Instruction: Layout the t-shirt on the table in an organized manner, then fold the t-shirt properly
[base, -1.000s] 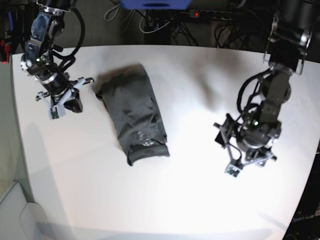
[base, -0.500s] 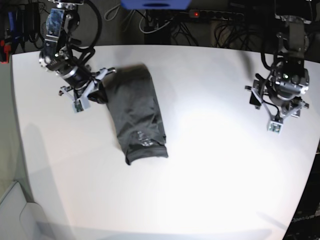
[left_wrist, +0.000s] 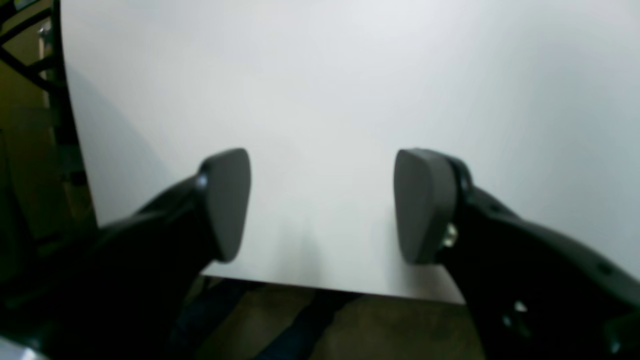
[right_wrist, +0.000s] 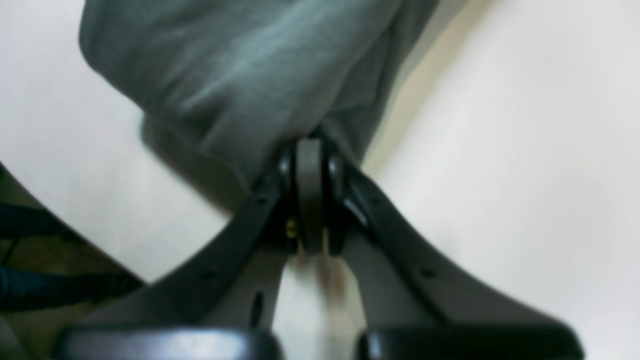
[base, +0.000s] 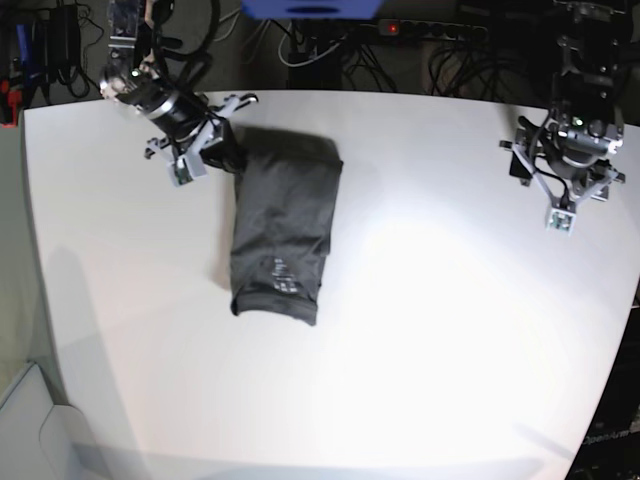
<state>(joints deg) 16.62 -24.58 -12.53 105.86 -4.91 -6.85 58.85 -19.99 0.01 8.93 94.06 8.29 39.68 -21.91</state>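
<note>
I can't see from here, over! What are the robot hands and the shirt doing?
Right end effector shut on t-shirt edge. Left end effector open, empty. T-shirt folded on table. Nothing blocking.

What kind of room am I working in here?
Probably a robotics lab or test bench, not a home. A bare white table holds only the t-shirt, two arms are mounted at its far edge, and behind it lie tangled cables and a power strip.

Cables (base: 300, 45) – power strip (base: 430, 30) behind.
</note>
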